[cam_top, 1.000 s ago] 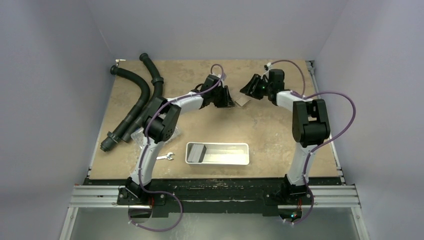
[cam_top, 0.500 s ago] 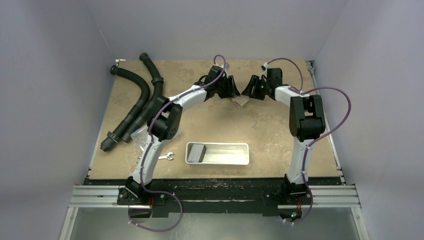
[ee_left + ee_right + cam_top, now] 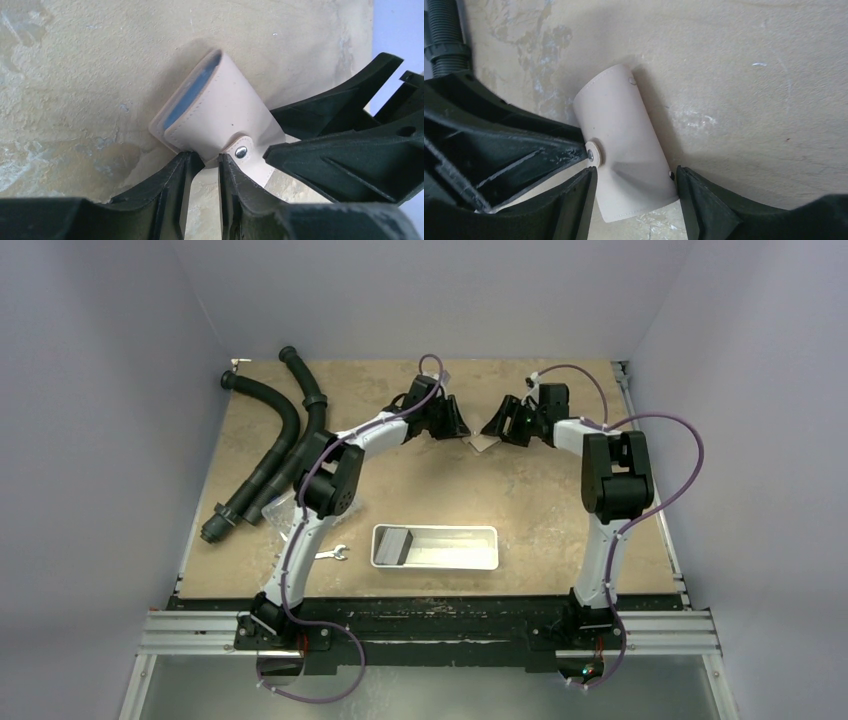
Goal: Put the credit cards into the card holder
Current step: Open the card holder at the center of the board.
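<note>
One card holder, folded, lies between two hands: left hand narrowly open at its snap tab, right hand spread wide around it.

Two black corrugated hoses lie along the left side of a mottled tan table, running from the far left corner toward the left edge, their near ends side by side. A clear plastic box sits just beside those near ends. A small silver wrench rests near the front edge, left of centre. Just to its right, a long white rectangular tray lies parallel to the front edge.
</note>
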Robot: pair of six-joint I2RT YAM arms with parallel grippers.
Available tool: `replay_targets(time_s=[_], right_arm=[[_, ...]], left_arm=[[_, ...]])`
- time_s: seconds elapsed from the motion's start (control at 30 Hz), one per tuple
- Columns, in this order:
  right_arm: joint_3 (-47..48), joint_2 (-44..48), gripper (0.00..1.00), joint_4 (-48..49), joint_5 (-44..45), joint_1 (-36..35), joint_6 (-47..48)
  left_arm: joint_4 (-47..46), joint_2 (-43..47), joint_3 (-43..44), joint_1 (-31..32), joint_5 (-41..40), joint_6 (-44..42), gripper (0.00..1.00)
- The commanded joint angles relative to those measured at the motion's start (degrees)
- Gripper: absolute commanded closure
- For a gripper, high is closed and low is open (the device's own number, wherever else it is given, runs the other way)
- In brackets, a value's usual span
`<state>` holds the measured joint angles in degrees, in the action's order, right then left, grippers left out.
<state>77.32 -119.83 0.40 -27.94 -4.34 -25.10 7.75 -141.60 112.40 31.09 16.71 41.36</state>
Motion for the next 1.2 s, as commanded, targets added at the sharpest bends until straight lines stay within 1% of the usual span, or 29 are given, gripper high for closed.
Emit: replay_targets(time_s=[0.0,0.1,0.2,0.3,0.4,0.47,0.53,0.6,0.67,0.7,0.73,0.8,0.9,1.0,1.1,1.17], right_arm=[[-2.7,0.1,0.35,2.9,-9.1,0.5,-4.0],[-4.4,0.0,0.39,7.0,-13.6,0.9,-7.3],[-5.9,0.2,0.43,10.7,-15.5,0.9,-9.8],[-6.7,-1.5,0.51,14.8,-17.5,1.0,-12.1],[-7.3,-2.4,0.59,17.6,-17.5,1.0,-13.3],[-8.1,-2.1,0.63,19.5,-16.4,0.9,-13.8],[-9.1,-1.5,0.73,21.3,-14.8,0.9,-14.0],[-9.9,-0.5,0.85,22.3,-13.3,0.9,-14.2],[-11.3,1.1,0.96,23.3,-11.3,0.7,-14.3],[-12.0,2.1,1.00,23.6,-9.7,0.4,-14.0],[-12.7,3.1,1.00,23.2,-8.0,0.0,-13.6],[-13.9,5.2,1.00,22.6,-4.6,-0.7,-12.8],[-14.7,7.2,1.00,21.0,-0.1,-1.7,-11.6],[-14.8,8.5,1.00,18.6,3.9,-2.7,-9.8],[-14.4,8.6,1.00,17.5,5.0,-3.2,-9.4],[-14.5,8.7,1.00,17.2,5.3,-3.6,-9.2]], left_arm=[[3.4,-2.9,-3.8,-1.8,-1.1,-1.3,0.72],[3.5,-3.3,-4.4,-2.1,-0.6,-1.4,0.74],[3.0,-3.1,-5.2,-2.1,-0.7,-1.6,0.75],[2.7,-3.2,-5.2,-2.1,-0.1,-1.6,0.75],[2.5,-2.7,-5.0,-2.1,0.4,-2.0,0.75],[2.6,-2.2,-4.9,-2.1,0.7,-2.6,0.72],[3.2,-1.5,-4.6,-2.0,0.9,-3.2,0.68],[4.3,0.0,-4.1,-1.9,-0.4,-4.0,0.62],[6.6,1.8,-3.0,-1.3,-4.2,-5.4,0.55],[8.9,2.6,-1.5,-0.5,-9.0,-6.6,0.53],[11.8,2.9,0.6,0.5,-13.4,-7.4,0.50],[17.0,2.9,4.4,2.8,-21.9,-7.4,0.48],[20.8,2.9,7.4,5.1,-29.2,-5.4,0.46],[20.9,2.8,8.6,6.5,-31.7,-3.8,0.46],[19.7,3.0,9.3,7.3,-31.1,-2.9,0.45],[17.6,4.0,8.9,7.9,-30.8,-2.9,0.43]])
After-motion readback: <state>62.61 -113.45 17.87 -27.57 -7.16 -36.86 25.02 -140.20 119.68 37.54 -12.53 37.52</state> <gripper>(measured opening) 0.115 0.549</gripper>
